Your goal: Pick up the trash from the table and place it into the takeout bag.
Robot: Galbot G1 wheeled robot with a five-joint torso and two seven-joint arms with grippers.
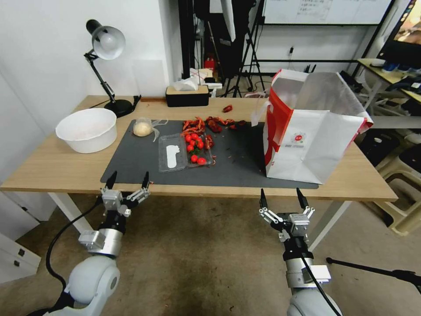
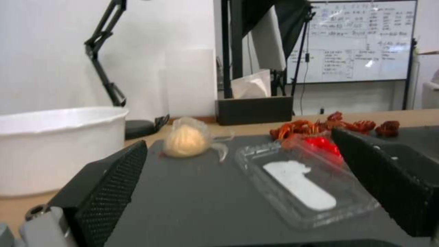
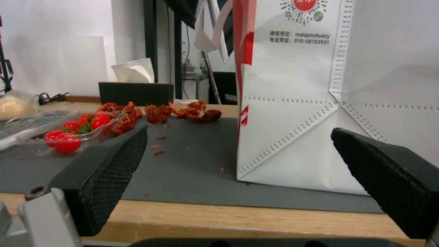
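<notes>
Grippers both off near edge of table (image 1: 61, 169), fingers spread apart, holding nothing. Left gripper (image 1: 127, 180) near mat's (image 1: 237, 162) left near corner; right gripper (image 1: 282, 198) just near of takeout bag (image 1: 315, 145). Takeout bag upright on right end of mat, mouth open, silvery lining showing. Clear bag with beige bun (image 1: 143, 128) on far left part of mat, right of large white bowl (image 1: 87, 129). Clear tray of cherry tomatoes (image 1: 185, 151) mid-mat, lid open. Red scraps (image 1: 210, 124) scattered far of tray. Lamp (image 1: 105, 66) and tissue box (image 1: 187, 95) along far edge.
</notes>
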